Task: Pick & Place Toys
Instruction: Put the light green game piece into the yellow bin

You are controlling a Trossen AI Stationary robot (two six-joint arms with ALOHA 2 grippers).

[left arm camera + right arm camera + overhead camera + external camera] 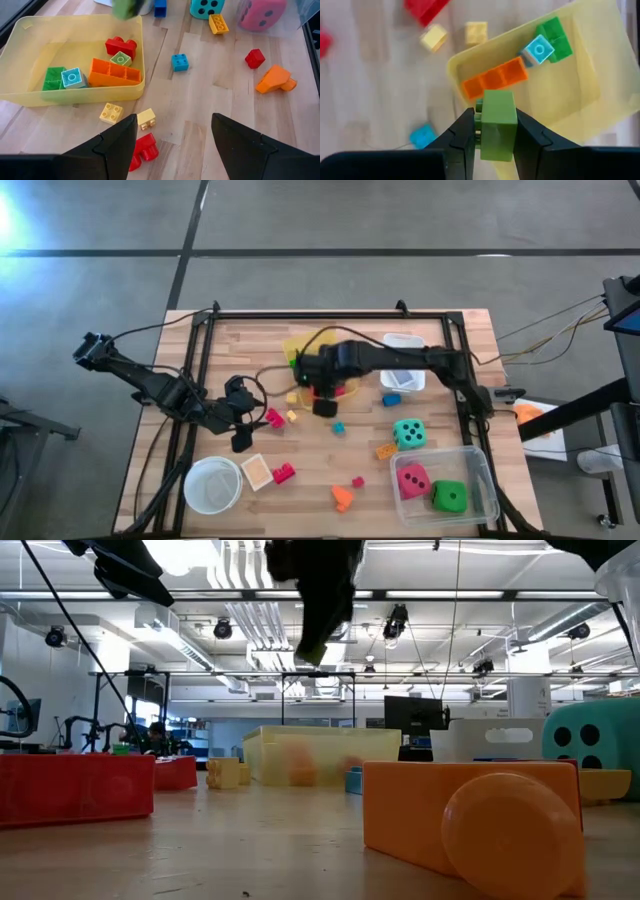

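My right gripper [495,120] is shut on a green block [497,125] and hangs above the near rim of the yellow bin [580,100]. The bin holds a long orange block [495,77], a green block [555,35] and a pale blue one [538,50]. In the high view this gripper [325,402] is at the table's middle. My left gripper [172,145] stands open above the table left of the bin, over two yellow blocks [111,112] and a red one [142,150], touching nothing. More toys lie loose: a blue block [180,61], a teal die [408,432]. My right gripper pinches the green block by two opposite sides [482,130] between its two fingers. The fingers come from above, pointing steeply down. The block is lifted clear, over the bin's rim, with its studs [478,107] facing sideways.
A clear bin [480,470] at the near right holds a pink die [412,478] and a green die [450,498]. A round white bowl [212,485] stands near left. A white bin sits far right. Orange [343,498] and red [284,473] blocks lie near the front.
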